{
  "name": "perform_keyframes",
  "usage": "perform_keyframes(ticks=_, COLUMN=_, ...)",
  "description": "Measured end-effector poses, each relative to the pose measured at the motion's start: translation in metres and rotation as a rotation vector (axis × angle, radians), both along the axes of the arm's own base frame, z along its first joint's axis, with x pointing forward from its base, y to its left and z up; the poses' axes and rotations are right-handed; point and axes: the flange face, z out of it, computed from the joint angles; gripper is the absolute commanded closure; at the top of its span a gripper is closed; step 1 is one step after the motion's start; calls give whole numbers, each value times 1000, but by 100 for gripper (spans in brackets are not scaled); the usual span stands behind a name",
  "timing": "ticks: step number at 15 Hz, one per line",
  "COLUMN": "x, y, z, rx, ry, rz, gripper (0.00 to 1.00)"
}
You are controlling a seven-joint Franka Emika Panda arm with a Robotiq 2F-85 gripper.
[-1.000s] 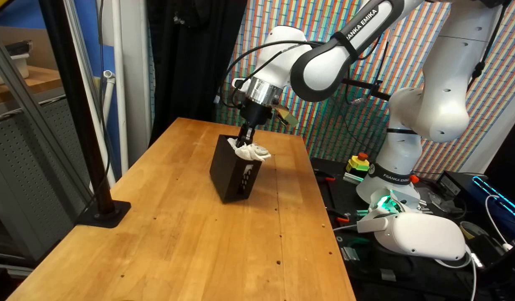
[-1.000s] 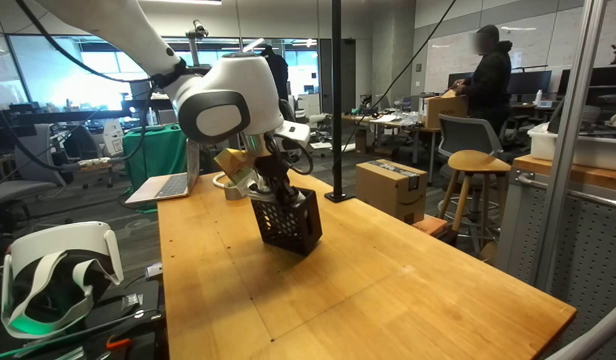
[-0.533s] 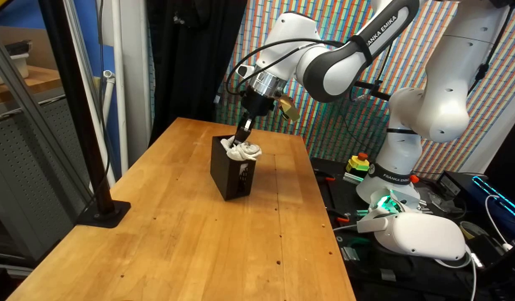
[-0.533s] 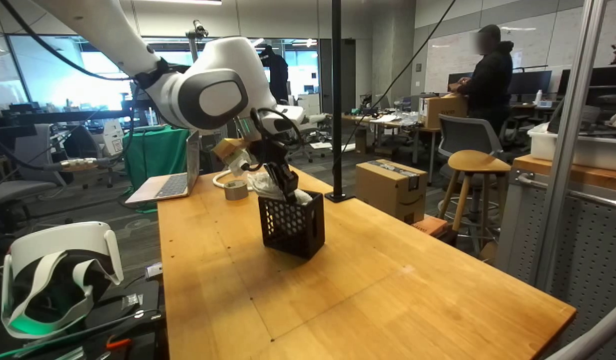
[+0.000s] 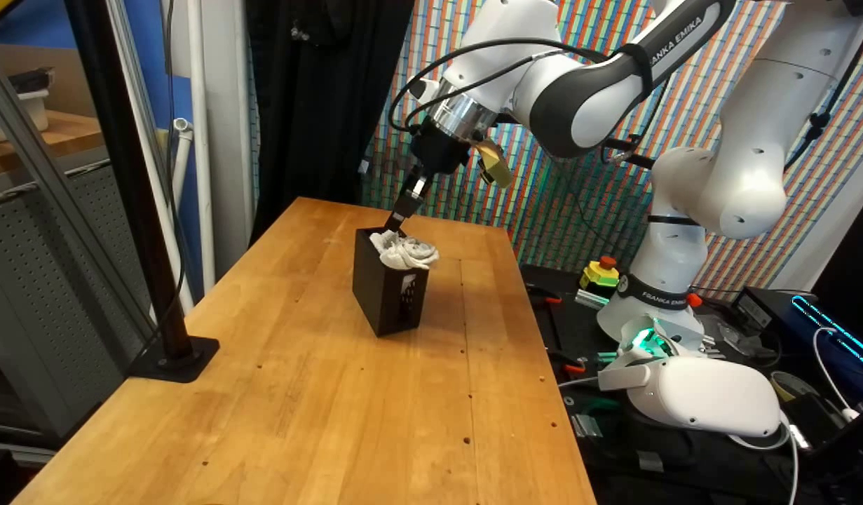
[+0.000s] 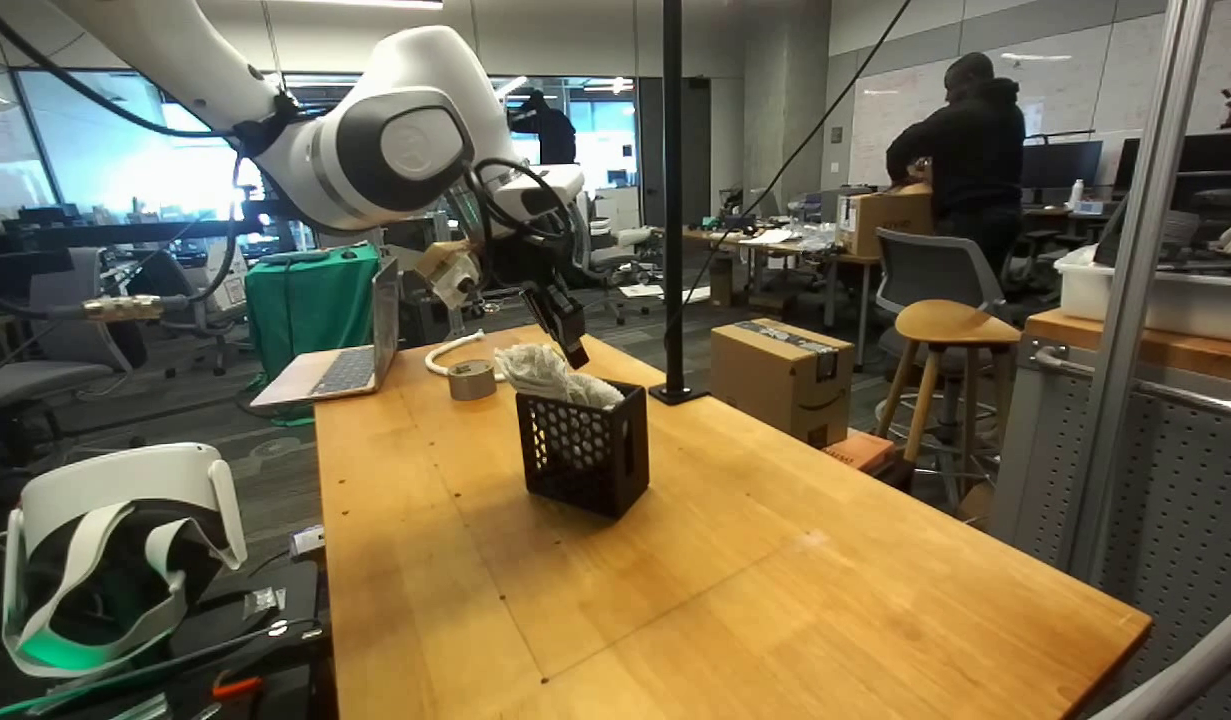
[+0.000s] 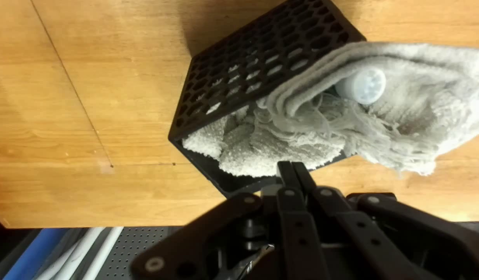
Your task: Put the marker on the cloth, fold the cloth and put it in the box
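Observation:
The black box (image 5: 383, 294) stands upright on the table, also in the exterior view (image 6: 587, 455) and the wrist view (image 7: 258, 58). The cream cloth (image 5: 406, 252) is bunched in its open top, and a folded part sticks out past one side, in the exterior view (image 6: 543, 374) and the wrist view (image 7: 430, 97). A pale round cap end (image 7: 363, 86) shows in a cloth fold; no green shows, so I cannot tell whether it is the marker. My gripper (image 7: 293, 163) is shut and empty above the box, apart from the cloth, in both exterior views (image 5: 396, 223) (image 6: 577, 358).
A roll of tape (image 6: 472, 380), a white cable (image 6: 445, 352) and a laptop (image 6: 347, 365) are at one end of the wooden table (image 5: 319, 393). A black pole (image 6: 673, 220) with a base plate rises at the table's edge.
My gripper has risen out of the box and left the cloth. The box, tilted a second ago, now stands flat. The cloth stays in its top.

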Motion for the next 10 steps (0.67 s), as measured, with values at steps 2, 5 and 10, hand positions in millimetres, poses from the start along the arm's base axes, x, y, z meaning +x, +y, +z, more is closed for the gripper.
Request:
perform_keyframes(ticks=2, x=-4, y=7, z=15, rx=3, ry=-32, rz=13, gripper=93)
perform_keyframes(ticks=5, x=-13, y=16, z=46, rx=7, ry=-97, rz=35, gripper=93)
perform_keyframes(ticks=10, x=-46, y=31, z=60, rx=22, ry=-125, rz=71, gripper=93)
